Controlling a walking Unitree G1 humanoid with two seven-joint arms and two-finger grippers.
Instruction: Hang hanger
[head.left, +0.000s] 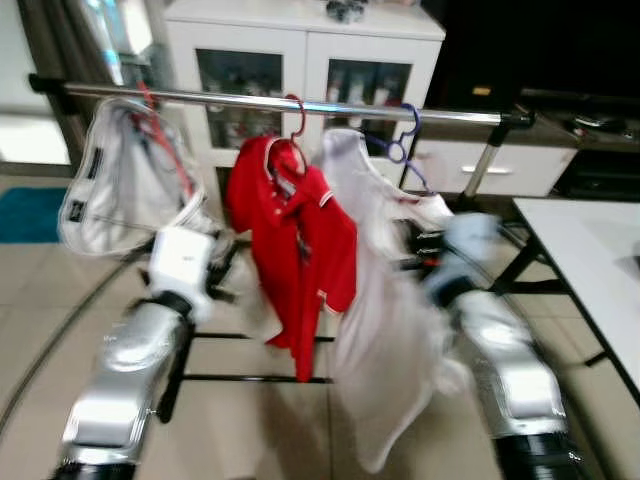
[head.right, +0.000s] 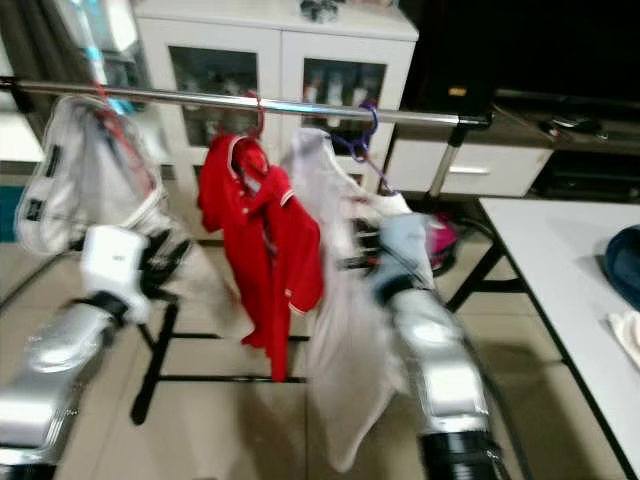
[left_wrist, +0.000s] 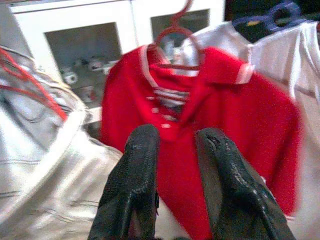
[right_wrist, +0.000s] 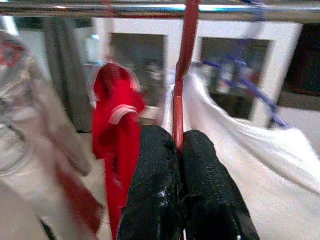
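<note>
A metal rail (head.left: 350, 105) carries three garments. A pale grey one (head.left: 125, 185) hangs at the left on a red hanger. A red polo shirt (head.left: 295, 240) hangs in the middle by a red hook (head.left: 296, 112). To its right a white shirt (head.left: 385, 320) hangs on a purple hanger (head.left: 405, 140). My left gripper (left_wrist: 175, 137) is open and empty, just in front of the red polo. My right gripper (right_wrist: 177, 137) is shut on a thin red hanger bar (right_wrist: 184, 70) that runs up to the rail. The white shirt is behind that gripper in the eye views.
A white cabinet (head.left: 300, 50) with glass doors stands behind the rail. A white table (head.left: 590, 250) is at the right. The rack's black base bars (head.left: 250, 378) cross the tiled floor under the clothes.
</note>
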